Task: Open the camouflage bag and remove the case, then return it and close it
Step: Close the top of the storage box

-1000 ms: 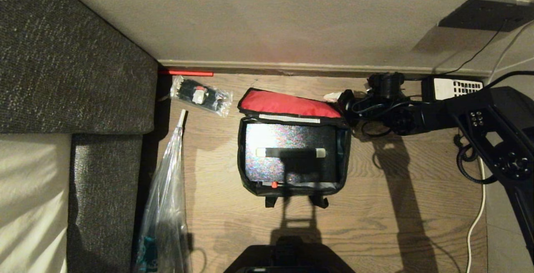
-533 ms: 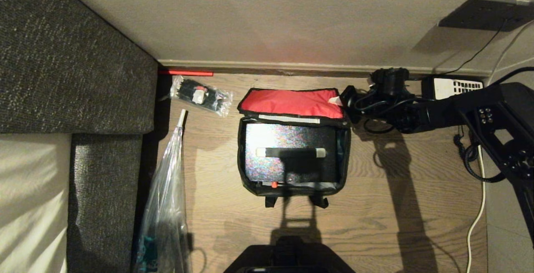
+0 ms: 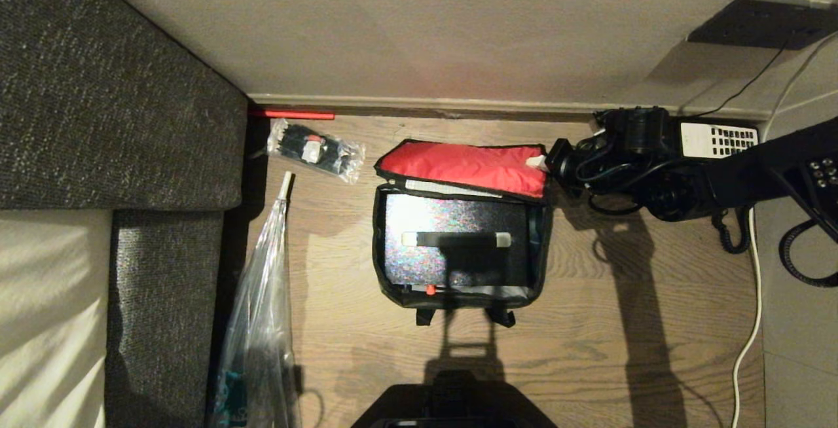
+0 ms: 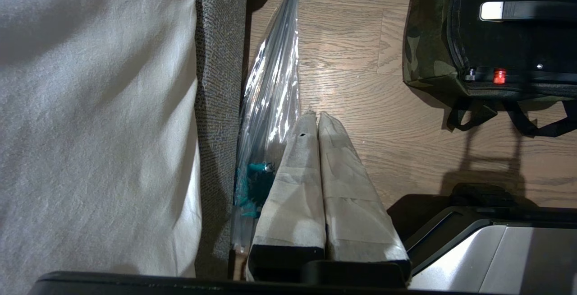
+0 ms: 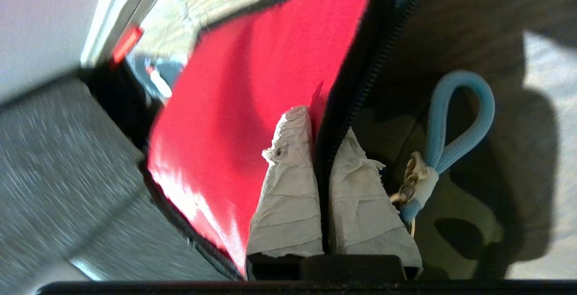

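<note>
Right end effector pinches the camouflage bag's red-lined flap edge; telephone lies behind it, plastic sleeve by sofa.

A: What does your right arm look like?

B: Matte black, blocky links, with small round screws clustered on the housing furthest back from the right claw. Black cables loop around the wrist just behind that claw.

A: And the fingers?

B: You'll see both claws wear pale, wrinkled tape-like wrap over tapered fingers; the left claw has the same, on a black mount.
</note>
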